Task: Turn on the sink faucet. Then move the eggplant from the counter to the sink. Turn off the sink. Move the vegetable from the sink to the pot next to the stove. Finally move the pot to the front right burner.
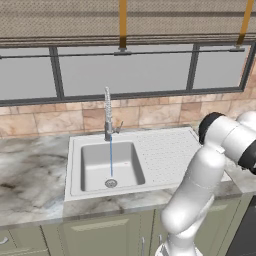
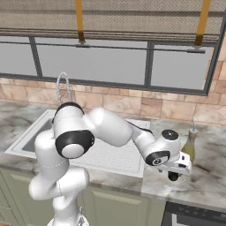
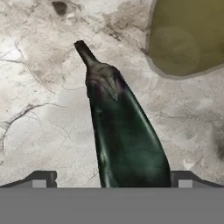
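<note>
Faucet sits at the back-left corner of the sink, running: thin stream drops straight into the basin onto the drain. So step one reads as done, pick-up of the eggplant is the step in hand.

Right of the sink, past the drainboard, the arm reaches out over the table and the tool hangs low over it, just in front of an olive-yellow bottle.

Hand view: eggplant lies flat on the table directly under the tool, stem pointing away, fat end between the two finger tips. Tips stand wide apart, one each side of the body, nothing gripped yet. Olive bottle's base is just beyond the stem, to its right.

Handling, as a judgement: light, firm, but skin is glossy and the body tapers, so a pinch near the narrow neck would likely squirt out. Best hold is across the thick belly, jaws square to the long axis. It's round in section, may roll when first touched. Watch the bottle on lift.
</note>
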Robot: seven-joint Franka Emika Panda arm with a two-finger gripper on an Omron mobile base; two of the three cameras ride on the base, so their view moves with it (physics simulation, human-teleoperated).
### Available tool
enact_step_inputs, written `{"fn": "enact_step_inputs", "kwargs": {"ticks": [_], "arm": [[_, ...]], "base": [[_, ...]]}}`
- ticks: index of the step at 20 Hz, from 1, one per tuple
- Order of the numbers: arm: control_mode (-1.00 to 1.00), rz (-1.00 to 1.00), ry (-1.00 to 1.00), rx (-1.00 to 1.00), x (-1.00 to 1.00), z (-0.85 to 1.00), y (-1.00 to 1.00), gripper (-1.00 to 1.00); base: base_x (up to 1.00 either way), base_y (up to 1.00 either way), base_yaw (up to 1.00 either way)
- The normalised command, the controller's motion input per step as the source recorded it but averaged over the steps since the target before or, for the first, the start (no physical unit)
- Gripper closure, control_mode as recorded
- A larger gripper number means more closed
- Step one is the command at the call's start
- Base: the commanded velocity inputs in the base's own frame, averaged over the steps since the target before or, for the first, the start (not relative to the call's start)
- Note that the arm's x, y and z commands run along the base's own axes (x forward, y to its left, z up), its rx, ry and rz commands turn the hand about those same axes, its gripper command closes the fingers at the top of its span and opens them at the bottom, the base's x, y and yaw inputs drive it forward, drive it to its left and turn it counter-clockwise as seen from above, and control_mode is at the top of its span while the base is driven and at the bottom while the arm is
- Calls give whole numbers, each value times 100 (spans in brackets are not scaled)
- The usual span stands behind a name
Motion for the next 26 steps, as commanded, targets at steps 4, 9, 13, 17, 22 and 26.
{"fn": "enact_step_inputs", "kwargs": {"ticks": [4, 9, 13, 17, 22, 26], "arm": [[-100, 4, 0, 0, 16, -13, -5, -100], [-100, 3, 0, 0, 12, -25, 0, 100], [-100, 1, 9, 0, -3, -29, 4, 100], [-100, 0, 3, 0, -18, 5, 61, 100], [-100, 0, 0, -2, -11, 22, 98, 100], [-100, 0, 0, -4, 1, 25, 100, 100]], "base": [[0, 0, 0], [0, 0, 0], [0, 0, 0], [0, 0, 0], [0, 0, 0], [0, 0, 0]]}}
